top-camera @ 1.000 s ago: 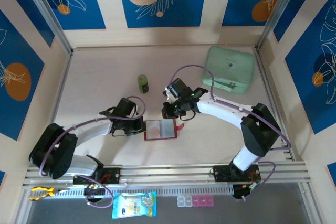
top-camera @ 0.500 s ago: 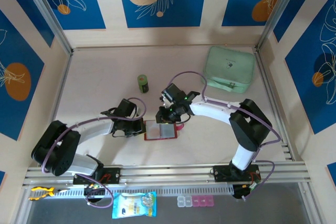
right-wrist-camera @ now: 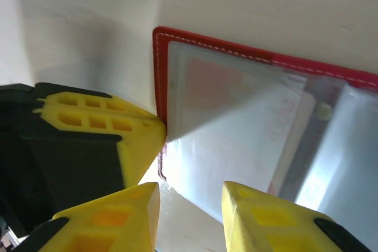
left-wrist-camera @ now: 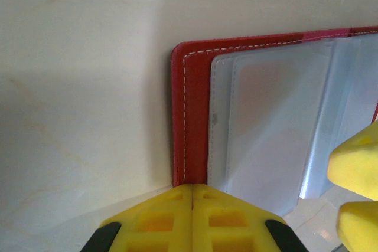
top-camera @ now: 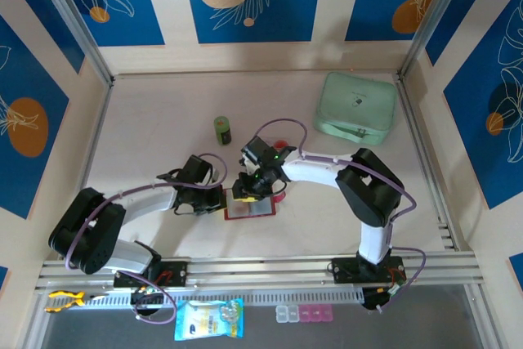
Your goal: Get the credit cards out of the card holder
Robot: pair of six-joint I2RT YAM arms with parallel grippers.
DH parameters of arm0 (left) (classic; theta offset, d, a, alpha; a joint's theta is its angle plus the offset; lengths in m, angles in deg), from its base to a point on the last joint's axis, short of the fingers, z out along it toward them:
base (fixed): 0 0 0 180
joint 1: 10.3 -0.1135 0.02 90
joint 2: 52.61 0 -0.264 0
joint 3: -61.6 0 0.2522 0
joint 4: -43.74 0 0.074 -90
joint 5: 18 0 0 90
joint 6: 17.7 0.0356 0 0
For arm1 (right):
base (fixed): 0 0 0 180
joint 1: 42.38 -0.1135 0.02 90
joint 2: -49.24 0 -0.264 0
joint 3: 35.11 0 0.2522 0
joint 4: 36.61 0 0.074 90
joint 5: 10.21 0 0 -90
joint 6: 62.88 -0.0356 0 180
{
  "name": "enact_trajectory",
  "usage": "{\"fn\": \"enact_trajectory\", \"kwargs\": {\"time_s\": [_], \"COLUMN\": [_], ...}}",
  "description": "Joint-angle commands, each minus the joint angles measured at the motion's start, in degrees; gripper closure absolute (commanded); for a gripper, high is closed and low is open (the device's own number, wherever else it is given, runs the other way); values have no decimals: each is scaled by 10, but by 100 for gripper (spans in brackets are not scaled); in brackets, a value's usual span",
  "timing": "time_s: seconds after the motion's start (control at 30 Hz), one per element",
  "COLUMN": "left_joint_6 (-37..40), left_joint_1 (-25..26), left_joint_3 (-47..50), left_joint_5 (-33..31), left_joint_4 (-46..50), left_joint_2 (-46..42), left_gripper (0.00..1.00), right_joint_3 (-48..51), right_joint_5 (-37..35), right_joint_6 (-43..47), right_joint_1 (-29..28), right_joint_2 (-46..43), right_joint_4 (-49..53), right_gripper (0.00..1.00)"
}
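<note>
Red card holder is lying open on the table, its clear sleeves facing up. The left gripper, fingers pressed together, is resting at its left edge. The right gripper is hanging over the sleeves, jaws a little apart, holding nothing.

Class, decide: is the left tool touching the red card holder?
Touching. The left wrist view shows the left tool, shut, with its tips pressed against the near corner of the red card holder.
</note>
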Motion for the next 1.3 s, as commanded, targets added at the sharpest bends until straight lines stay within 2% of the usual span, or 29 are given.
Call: {"fn": "enact_trajectory", "kwargs": {"time_s": [0.0, 0.57, 0.9, 1.27], "left_joint_6": [7, 9, 11, 12], "left_joint_1": [-3, -10, -13, -14], "left_joint_3": [9, 16, 18, 18], "left_joint_5": [-2, 3, 4, 4], "left_joint_4": [7, 2, 4, 5], "left_joint_2": [4, 1, 2, -2], "left_gripper": [100, 100, 100, 100], "right_joint_3": [-22, -51, -52, -38], "right_joint_5": [20, 25, -25, -23], "right_joint_6": [-4, -2, 8, 17], "right_joint_1": [-4, -9, -8, 3], "right_joint_2": [16, 59, 51, 34], "right_joint_4": [12, 38, 89, 97], "right_gripper": [67, 67, 67, 67]}}
